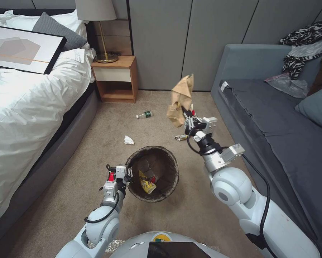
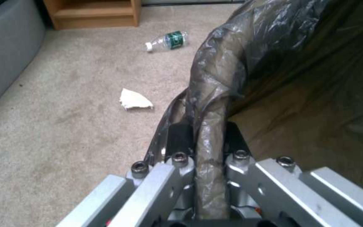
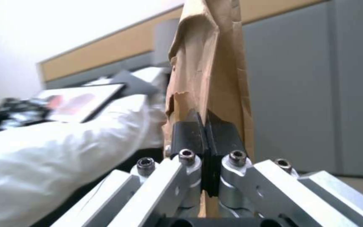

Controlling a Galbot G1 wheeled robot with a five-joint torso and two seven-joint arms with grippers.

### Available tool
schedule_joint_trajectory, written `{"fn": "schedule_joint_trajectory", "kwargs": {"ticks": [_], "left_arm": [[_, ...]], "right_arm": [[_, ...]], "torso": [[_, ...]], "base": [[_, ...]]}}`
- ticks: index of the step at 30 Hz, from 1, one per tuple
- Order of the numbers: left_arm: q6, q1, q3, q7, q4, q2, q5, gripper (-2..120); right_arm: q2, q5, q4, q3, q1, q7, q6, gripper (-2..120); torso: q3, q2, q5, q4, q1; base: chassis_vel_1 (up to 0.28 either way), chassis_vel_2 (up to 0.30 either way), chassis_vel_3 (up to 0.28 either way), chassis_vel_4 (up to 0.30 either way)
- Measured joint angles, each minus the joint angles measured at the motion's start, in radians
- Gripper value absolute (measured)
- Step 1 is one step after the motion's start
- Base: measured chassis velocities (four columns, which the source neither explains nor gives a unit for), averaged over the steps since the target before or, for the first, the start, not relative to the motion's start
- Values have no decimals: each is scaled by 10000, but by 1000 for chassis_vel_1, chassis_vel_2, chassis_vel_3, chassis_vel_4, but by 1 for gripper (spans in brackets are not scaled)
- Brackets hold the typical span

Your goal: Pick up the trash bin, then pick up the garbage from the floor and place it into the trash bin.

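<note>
- The left gripper [image 1: 126,174] is clamped on the rim of the small round white trash bin [image 1: 152,173] lined with a dark brown-black plastic bag, gripping at the bin's 9 o'clock edge; in the left wrist view its black fingers [image 2: 178,138] press the bag-wrapped rim [image 2: 210,148] from both sides.
- The trash bin sits low at the centre of the head view, above the beige-brown short-pile carpet floor [image 1: 78,200]; a yellow snack wrapper [image 1: 147,182] lies inside it.
- The right gripper [image 1: 187,115] is raised at about 1 o'clock from the bin, pinched shut on a crumpled brown paper bag [image 1: 181,100], which stands up above it; the right wrist view shows the black pads [image 3: 188,134] meeting on the paper [image 3: 209,63].
- A clear plastic bottle with a green label [image 1: 144,114] lies on the floor at the bin's 12 o'clock, near a wooden nightstand [image 1: 116,78].
- A crumpled white tissue [image 1: 128,140] lies at about 11 o'clock, nearer the bin.
- A small wrapper [image 1: 181,137] lies on the carpet beneath the right gripper.
- A white-sheeted bed [image 1: 21,107] stands at 9 o'clock, a grey sofa [image 1: 275,118] at 3 o'clock.
</note>
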Motion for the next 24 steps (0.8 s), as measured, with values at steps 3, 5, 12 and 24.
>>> {"fn": "schedule_joint_trajectory", "kwargs": {"ticks": [3,5,12,24], "left_arm": [[0,-13,-2,0,0,6,-3,2],[0,-28,-6,-2,1,13,-10,2],[1,-86,-47,-24,0,7,-33,2],[-21,-116,-150,-42,-8,-57,-45,2]], "right_arm": [[-172,-19,22,-314,1,-388,220,0],[-352,-93,32,-611,10,-612,344,0],[-765,-501,1,-1539,-103,-721,487,0],[-1054,-974,-446,-2568,-672,-394,336,0]], "torso": [[0,0,1,0,0],[0,0,-1,0,0],[0,0,0,0,0],[0,0,-1,-1,0]], "base": [[0,0,0,0],[0,0,0,0],[0,0,0,0],[0,0,0,0]]}}
